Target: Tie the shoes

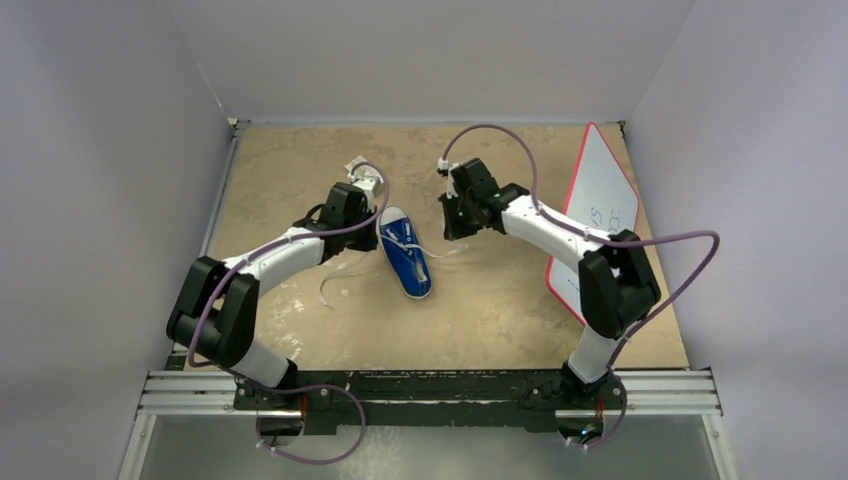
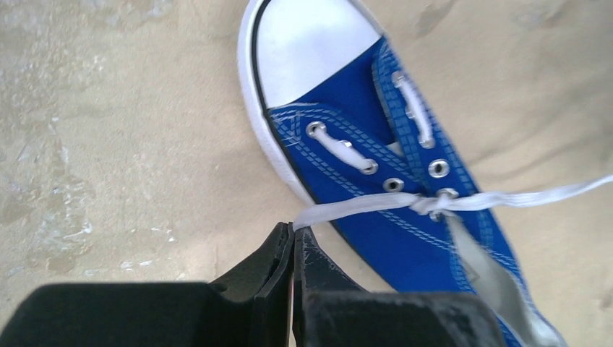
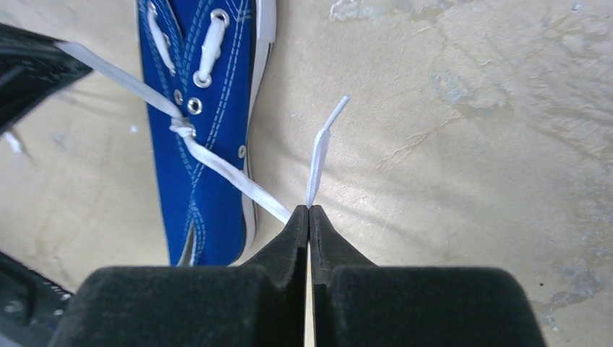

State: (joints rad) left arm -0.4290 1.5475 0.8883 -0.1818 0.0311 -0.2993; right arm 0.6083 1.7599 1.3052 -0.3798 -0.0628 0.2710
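The blue sneaker lies near the middle of the table, toe pointing far, between the two arms. Its canvas upper is a saturated blue with pale double stitching and metal eyelets, and the smooth white rubber toe cap curves into a white sole band. The flat, woven white laces cross in a small tight knot over the tongue and run out taut to either side. The left gripper has its dark, scuffed jaws pressed together on the left strand, just beside the sole. The right gripper likewise pinches the right strand, whose stiff tip pokes up past the fingertips. The step in hand looks like cinching the first crossover. Next comes forming a bow, which likely calls for slackening one strand, folding it into a loop and regripping without loosening the knot. The table is tan, mottled and worn; a white board with a red edge leans at the far right.
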